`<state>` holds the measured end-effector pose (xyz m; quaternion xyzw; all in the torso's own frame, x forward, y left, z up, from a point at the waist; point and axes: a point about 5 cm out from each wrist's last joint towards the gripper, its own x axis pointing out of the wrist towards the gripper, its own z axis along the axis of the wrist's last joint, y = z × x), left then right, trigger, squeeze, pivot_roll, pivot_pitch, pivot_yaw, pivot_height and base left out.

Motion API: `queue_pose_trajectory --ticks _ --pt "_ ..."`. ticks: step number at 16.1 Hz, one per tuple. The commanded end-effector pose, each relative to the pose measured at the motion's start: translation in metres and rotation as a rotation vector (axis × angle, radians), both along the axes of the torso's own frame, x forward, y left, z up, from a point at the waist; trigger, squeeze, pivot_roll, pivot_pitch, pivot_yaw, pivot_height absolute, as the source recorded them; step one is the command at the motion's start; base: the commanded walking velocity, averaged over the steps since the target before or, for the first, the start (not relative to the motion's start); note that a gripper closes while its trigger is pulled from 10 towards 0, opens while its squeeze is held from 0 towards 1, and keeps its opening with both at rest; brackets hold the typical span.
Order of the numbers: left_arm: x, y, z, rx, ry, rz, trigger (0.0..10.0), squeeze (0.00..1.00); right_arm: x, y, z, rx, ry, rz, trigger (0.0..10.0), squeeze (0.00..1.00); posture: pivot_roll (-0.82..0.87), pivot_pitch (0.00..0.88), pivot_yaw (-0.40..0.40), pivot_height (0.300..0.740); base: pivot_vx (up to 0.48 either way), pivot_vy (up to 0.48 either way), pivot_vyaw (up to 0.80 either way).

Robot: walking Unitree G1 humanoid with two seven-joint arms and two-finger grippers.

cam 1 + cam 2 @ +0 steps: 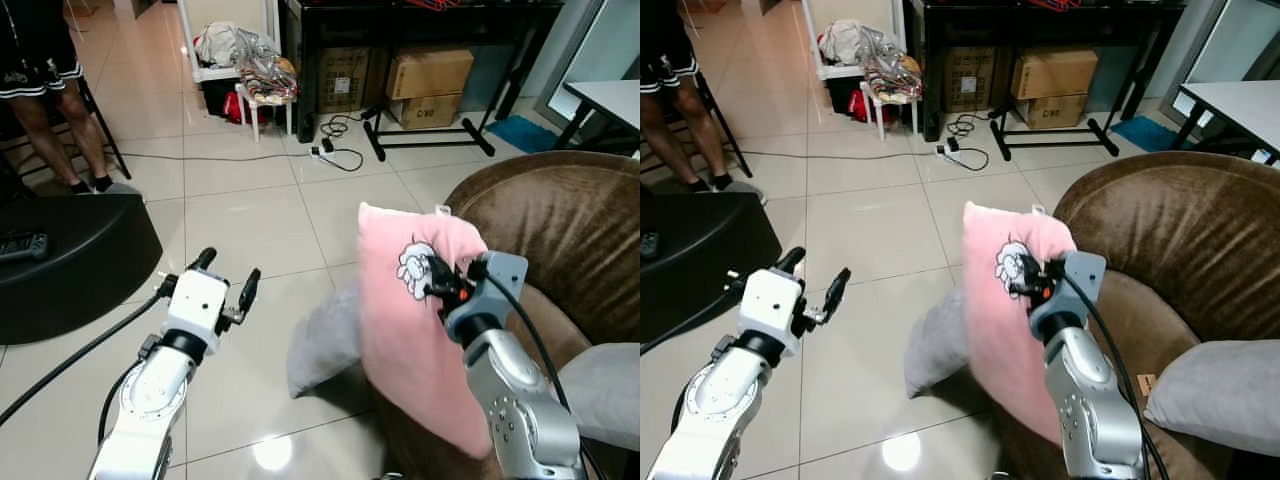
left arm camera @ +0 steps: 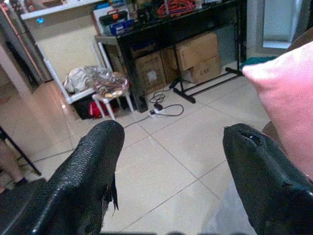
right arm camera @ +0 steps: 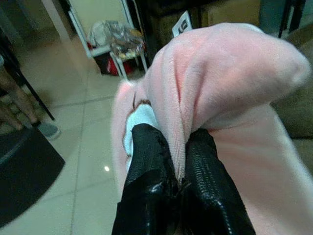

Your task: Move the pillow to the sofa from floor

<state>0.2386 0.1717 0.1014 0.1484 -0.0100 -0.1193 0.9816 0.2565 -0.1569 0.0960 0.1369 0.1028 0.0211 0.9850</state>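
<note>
Pink pillow [image 1: 405,330] hangs beside the brown sofa [image 1: 570,225], pinched by the right gripper [image 1: 437,280]; left gripper [image 1: 228,278] spread, empty.

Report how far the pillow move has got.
Done: the pink pillow is off the floor, pinched in the shut right gripper and held upright beside the brown sofa. In hand: carrying it across to the seat. Left: setting it down on the sofa and letting go. A grey pillow sits at floor level behind it. The left gripper hangs open, holding nothing.
</note>
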Motion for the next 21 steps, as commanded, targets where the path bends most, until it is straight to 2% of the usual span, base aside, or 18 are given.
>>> queue_pose_trajectory --ticks 1,7,17,21 --pt "-0.0010 -0.0001 -0.0016 0.005 0.003 0.003 10.0 0.00 0.0023 -0.0015 0.0062 -0.019 -0.045 0.004 10.0 0.00 0.03 0.000 -0.054 0.740 0.000 0.000 0.00" --pt "-0.0037 0.0012 -0.0021 0.019 0.003 0.007 10.0 0.00 -0.0007 -0.0087 -0.0017 -0.037 -0.015 -0.020 10.0 0.00 0.03 0.000 -0.052 0.740 0.000 0.000 -0.65" --pt "-0.0033 0.0009 -0.0018 0.018 0.001 0.006 10.0 0.00 -0.0006 -0.0069 -0.0031 -0.037 -0.008 -0.026 10.0 0.00 0.03 0.000 -0.049 0.740 0.000 0.000 -0.80" --pt "-0.0033 0.0008 -0.0018 0.021 -0.002 0.008 10.0 0.00 0.0012 -0.0032 -0.0013 -0.055 -0.022 0.011 10.0 0.00 0.03 0.000 -0.055 0.740 0.000 0.000 -0.80"
